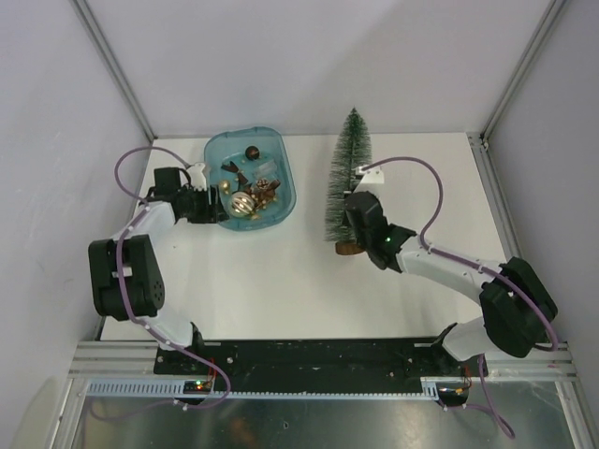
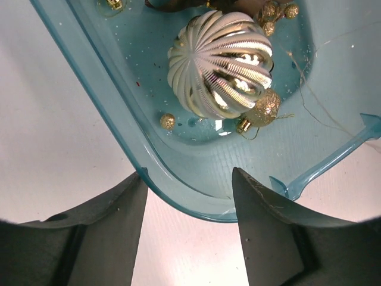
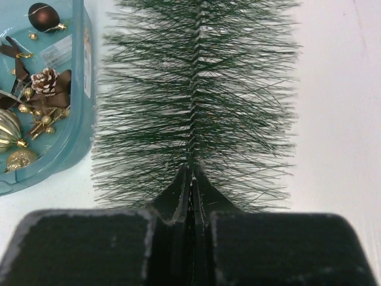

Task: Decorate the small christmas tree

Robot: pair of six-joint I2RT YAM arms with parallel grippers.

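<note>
The small christmas tree (image 1: 348, 173) is held up over the white table, tip toward the back wall and brown base (image 1: 350, 247) toward me. My right gripper (image 1: 354, 213) is shut on its wire stem just above the base; the right wrist view shows the jaws (image 3: 191, 176) pressed together among the green bristles (image 3: 193, 89). The blue tray (image 1: 286, 168) of ornaments sits to the tree's left. My left gripper (image 1: 217, 204) is at the tray's left side, open, its fingertips (image 2: 187, 176) straddling the tray's rim (image 2: 119, 119), nothing held. A ribbed gold-and-silver ball (image 2: 220, 62) lies just ahead of it.
The tray also holds a glittery gold ball (image 2: 265, 107), a small gold bead (image 2: 167, 121), a brown ball (image 3: 43, 16), a pine cone (image 3: 46, 80) and brown ribbon. Grey walls close the table at the back and both sides.
</note>
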